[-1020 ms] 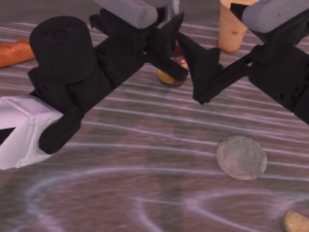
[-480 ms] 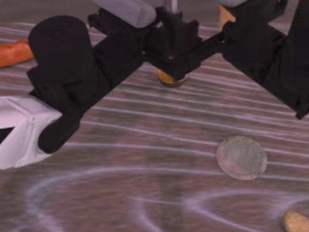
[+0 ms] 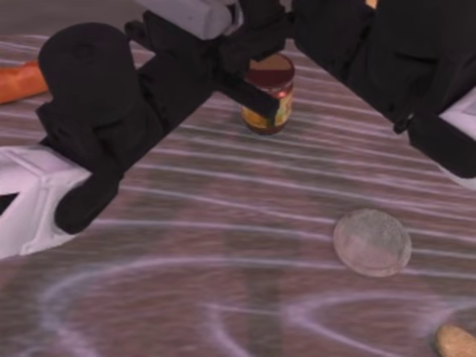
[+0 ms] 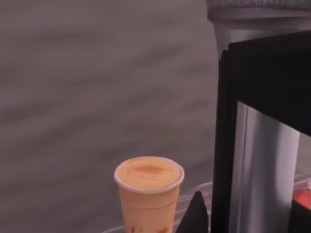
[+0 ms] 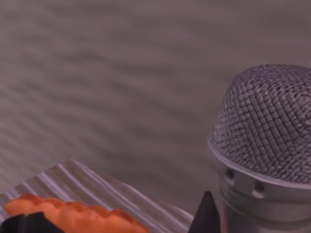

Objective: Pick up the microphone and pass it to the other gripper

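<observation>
Overhead, shows a brown worktop [image 3: 223, 297] streaked with pale lines and looping curves. Carries, at the far upper left of the frame, an orange ridged pastry [image 3: 18, 78]. Fills the left and middle-left with the bulky black left arm, white link at the lower left edge. Ends at top centre in the left tool [image 4: 248, 221], clamped on the microphone [image 5: 267, 126], held upright and clear of the worktop: silver barrel, grey mesh head. Just below that spot, carries a jar [image 3: 271, 97] with a dark red lid, standing upright. Lower and right of centre, bears a flat grey disc [image 3: 372, 242]; at the lower right corner, a tan lump [image 3: 455, 342]. Crowds the upper right with the black right arm, its right tool [image 3: 275, 26] close against the microphone; cannot tell whether gripping or loose. From the left wrist, shows an orange cup [image 4: 148, 194] with a white rim standing beyond the microphone. Past the worktop's edge, gives only a plain grey, softly banded backdrop in both wrist views.
</observation>
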You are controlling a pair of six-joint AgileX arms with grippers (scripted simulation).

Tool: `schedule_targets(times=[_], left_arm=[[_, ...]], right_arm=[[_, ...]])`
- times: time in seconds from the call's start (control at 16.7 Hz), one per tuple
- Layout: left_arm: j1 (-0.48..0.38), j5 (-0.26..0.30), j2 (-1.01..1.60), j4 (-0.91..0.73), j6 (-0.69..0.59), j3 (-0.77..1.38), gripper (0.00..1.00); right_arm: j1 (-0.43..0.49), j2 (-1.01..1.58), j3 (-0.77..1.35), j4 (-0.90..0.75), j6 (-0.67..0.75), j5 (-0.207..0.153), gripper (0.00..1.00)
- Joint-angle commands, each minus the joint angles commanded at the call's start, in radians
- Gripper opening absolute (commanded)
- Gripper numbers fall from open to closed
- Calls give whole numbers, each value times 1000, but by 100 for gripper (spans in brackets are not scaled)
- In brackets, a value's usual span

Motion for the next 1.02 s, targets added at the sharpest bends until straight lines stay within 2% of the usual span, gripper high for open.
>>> schedule_targets(times=[0.12,0.9,1.02], left_arm=[[0,0,0,0,0,0,0],[0,0,0,0,0,0,0],[0,0,0,0,0,0,0]], right_arm=[[0,0,0,0,0,0,100],[0,0,0,0,0,0,2],[0,0,0,0,0,0,0]])
